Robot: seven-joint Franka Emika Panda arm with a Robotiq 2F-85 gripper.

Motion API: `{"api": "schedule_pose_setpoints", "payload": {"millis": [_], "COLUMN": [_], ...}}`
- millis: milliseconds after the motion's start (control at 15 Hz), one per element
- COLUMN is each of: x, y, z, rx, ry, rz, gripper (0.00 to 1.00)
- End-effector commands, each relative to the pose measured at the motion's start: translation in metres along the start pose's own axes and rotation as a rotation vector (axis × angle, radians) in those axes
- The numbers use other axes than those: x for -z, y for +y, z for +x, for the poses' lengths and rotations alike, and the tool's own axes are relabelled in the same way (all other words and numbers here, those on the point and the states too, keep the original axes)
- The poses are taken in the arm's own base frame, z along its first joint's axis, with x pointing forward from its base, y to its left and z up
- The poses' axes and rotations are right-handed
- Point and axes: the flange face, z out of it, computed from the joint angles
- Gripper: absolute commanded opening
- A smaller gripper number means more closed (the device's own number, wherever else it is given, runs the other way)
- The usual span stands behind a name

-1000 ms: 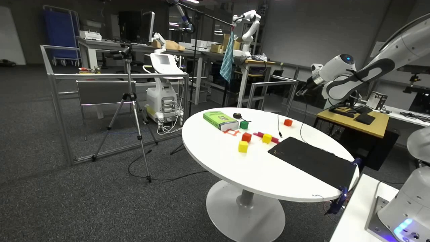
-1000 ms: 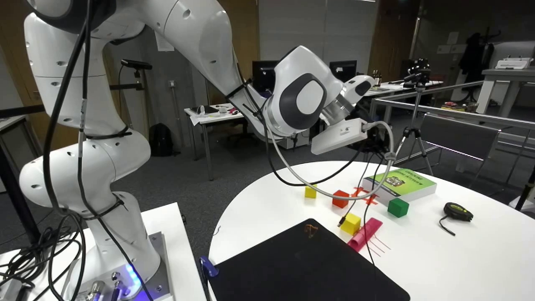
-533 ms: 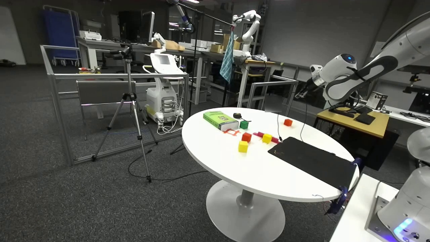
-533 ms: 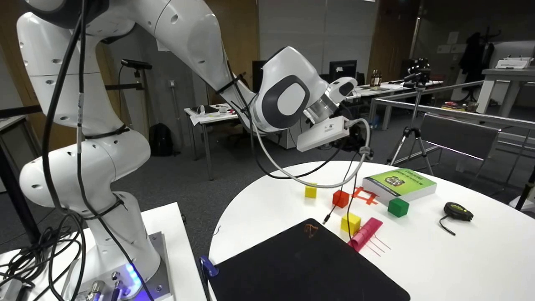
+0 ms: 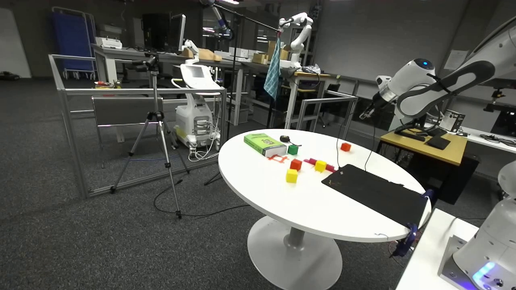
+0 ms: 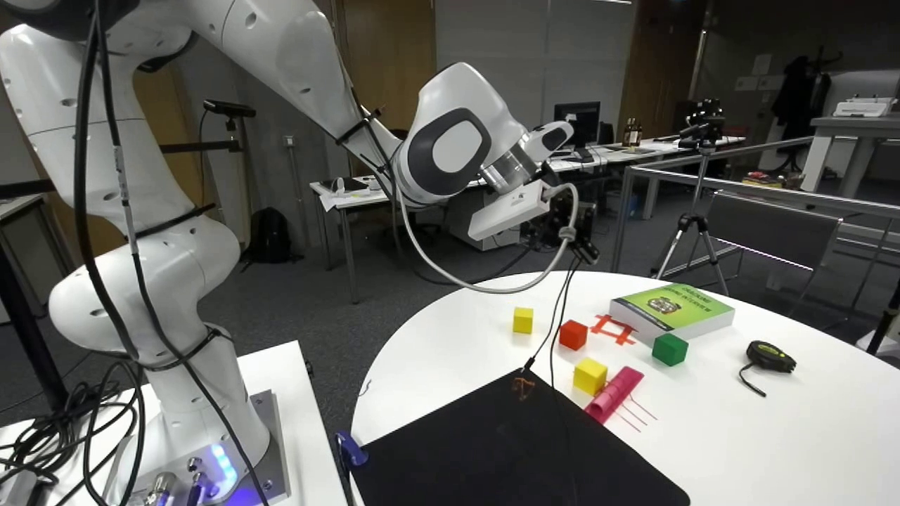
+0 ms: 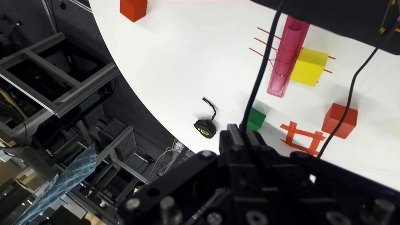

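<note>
My gripper (image 7: pixel 244 134) is shut on a thin black cable (image 7: pixel 262 72). It is high above the round white table (image 6: pixel 759 436), and it also shows in an exterior view (image 5: pixel 365 115). Two strands of the cable hang from it (image 6: pixel 560 309). One strand ends in a small plug (image 6: pixel 528 364) at the corner of the black mat (image 6: pixel 520 443); whether it touches the mat I cannot tell. The other strand runs down onto the mat. In the wrist view a green cube (image 7: pixel 257 118) shows just beyond the fingertips, partly hidden, far below.
On the table are yellow cubes (image 6: pixel 590 376) (image 6: pixel 522 320), red cubes (image 6: pixel 573 335) (image 5: pixel 345 147), a pink holder (image 6: pixel 620 393), red tape (image 7: pixel 292 134), a tape measure (image 6: pixel 770 356) and a thick green book (image 6: pixel 671 309). Blue clamps (image 6: pixel 351 448) grip the table edge.
The arm and gripper have drawn back toward the robot base with the cable held. The plug end has moved from beside the yellow cube and pink holder to the mat's corner.
</note>
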Motion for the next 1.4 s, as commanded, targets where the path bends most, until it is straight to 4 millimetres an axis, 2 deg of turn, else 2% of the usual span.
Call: {"api": "schedule_pose_setpoints", "payload": {"millis": [0,600,933,1333], "x": [0.025,0.039,0.037,0.018], "y": [-0.004,-0.004,0.010,0.053], "z": [-0.010,-0.015,-0.017,-0.028], "rx": [0.043,0.067,0.090,0.006], "ry": [-0.022,-0.016,-0.016,-0.126], "rz": [-0.011,-0.027,-0.046,-0.044], "gripper": [0.30,0.98,1.00,1.00]}}
